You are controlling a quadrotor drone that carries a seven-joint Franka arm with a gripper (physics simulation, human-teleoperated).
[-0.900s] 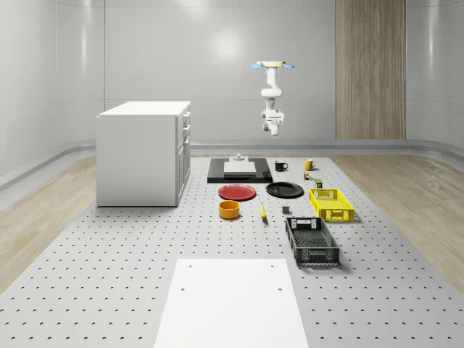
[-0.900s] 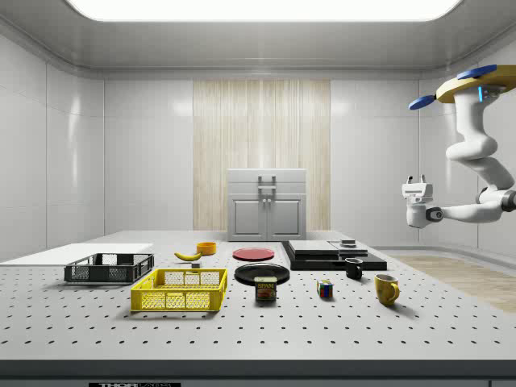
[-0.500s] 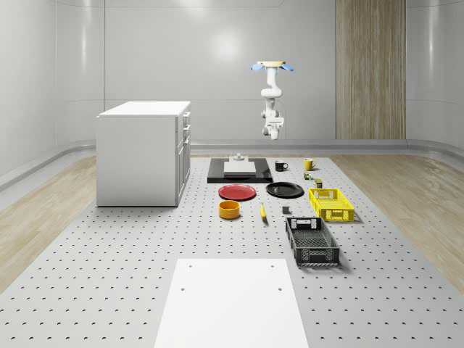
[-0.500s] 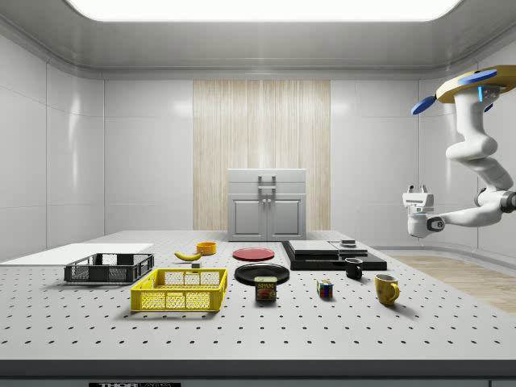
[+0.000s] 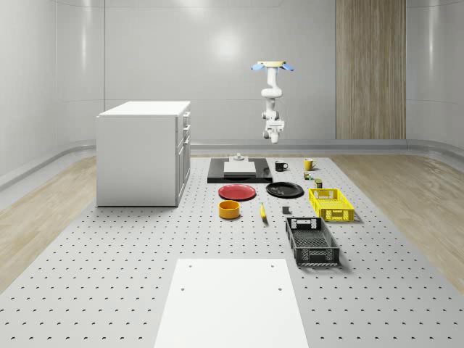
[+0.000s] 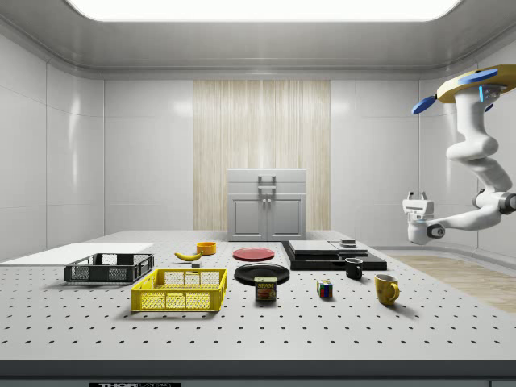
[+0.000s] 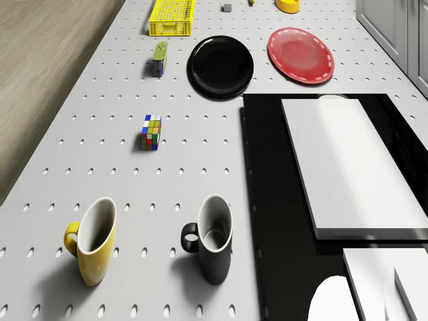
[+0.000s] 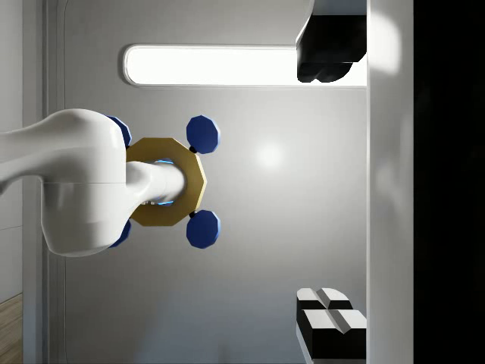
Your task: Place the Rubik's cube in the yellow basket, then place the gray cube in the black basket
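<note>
The Rubik's cube [image 7: 151, 132] [image 6: 325, 289] lies on the perforated table near the far end, between the mugs and a tin. The yellow basket [image 5: 331, 204] [image 6: 181, 290] [image 7: 172, 17] stands toward the whole-scene view's right, and the black basket [image 5: 312, 241] [image 6: 109, 268] sits just in front of it. A small gray cube [image 5: 286, 210] [image 7: 227, 7] rests left of the yellow basket. The drone [image 5: 272, 66] [image 6: 476, 81] hovers high over the table's far end. My gripper [image 6: 417, 196] [image 8: 330, 186] [image 5: 274, 125] points upward, open and holding nothing, well above the mugs.
A black mug [image 7: 210, 241] and a yellow mug [image 7: 93, 241] stand below the drone beside a black slab [image 7: 267, 200] carrying white blocks. Farther along are a black plate [image 7: 221, 67], red plate [image 7: 301, 55], tin [image 7: 159, 59], orange bowl [image 5: 230, 209] and white cabinet [image 5: 143, 152].
The arm has opened out slightly and the hand has sunk a little in the side view. The drone has hardly shifted. Nothing on the table has moved.
</note>
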